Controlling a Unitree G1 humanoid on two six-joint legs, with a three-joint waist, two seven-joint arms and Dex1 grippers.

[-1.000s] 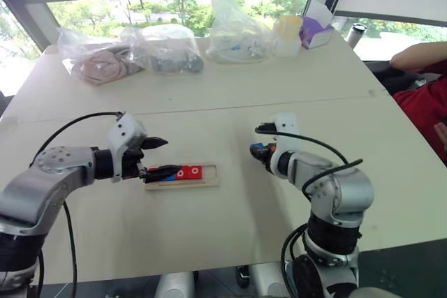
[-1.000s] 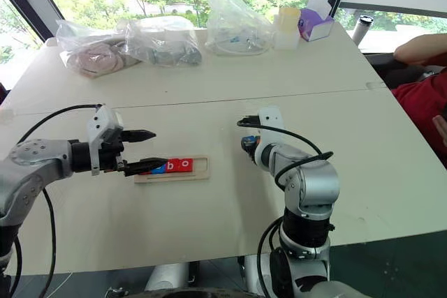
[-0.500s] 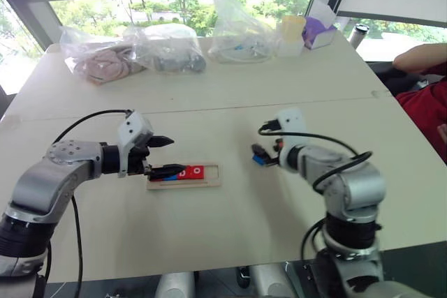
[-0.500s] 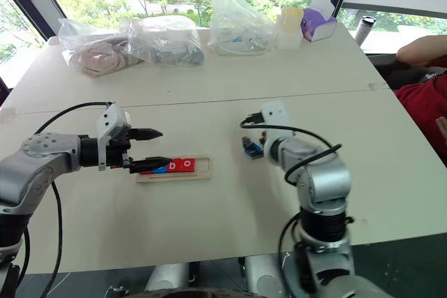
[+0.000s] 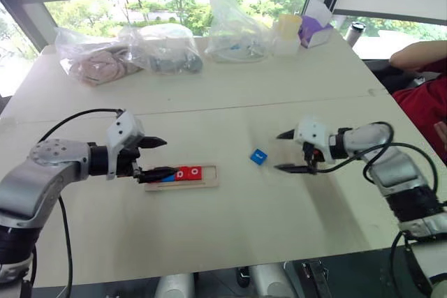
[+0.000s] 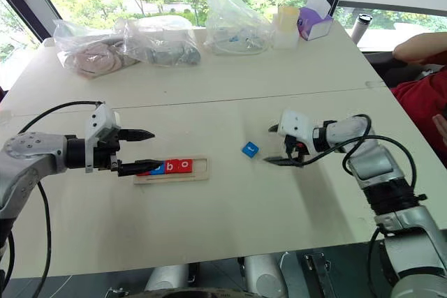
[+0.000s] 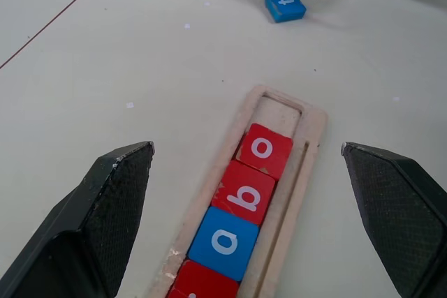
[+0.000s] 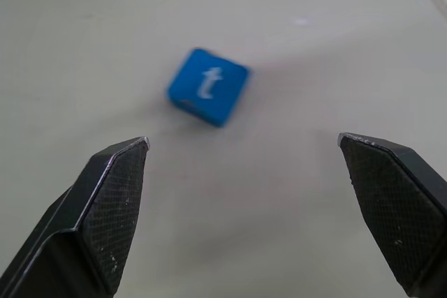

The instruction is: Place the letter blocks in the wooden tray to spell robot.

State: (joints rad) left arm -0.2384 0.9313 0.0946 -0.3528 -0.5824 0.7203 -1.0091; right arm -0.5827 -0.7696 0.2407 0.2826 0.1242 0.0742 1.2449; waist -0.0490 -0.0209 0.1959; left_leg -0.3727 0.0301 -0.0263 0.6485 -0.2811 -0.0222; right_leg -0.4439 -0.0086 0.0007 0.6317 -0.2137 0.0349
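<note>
The blue t block (image 6: 250, 149) lies flat on the table (image 6: 209, 221), letter up, at about 3 o'clock from the tray (image 6: 199, 169) and well apart from it. It sits turned diagonal, its corners rather than its edges facing the tray. By its look it is a small, stiff, light tile with smooth painted faces, so it may skid if nudged; the sound hold is across two opposite side edges, low, with the fingers squared to them.

The tray's long axis runs 9 to 3 o'clock in the head views. Four tiles fill it from the 9 o'clock end: a red tile mostly hidden, a blue a (image 7: 225, 242), a red b (image 7: 244, 197) and a red o (image 7: 263, 150). The slot at the 3 o'clock end is bare, and that looks like where the t goes.

The right gripper (image 6: 277, 144) stands just beside the t at its 3 o'clock, jaws spread wide and grasping nothing. The left gripper (image 6: 142, 151) hangs over the tray's 9 o'clock end, jaws likewise released.
</note>
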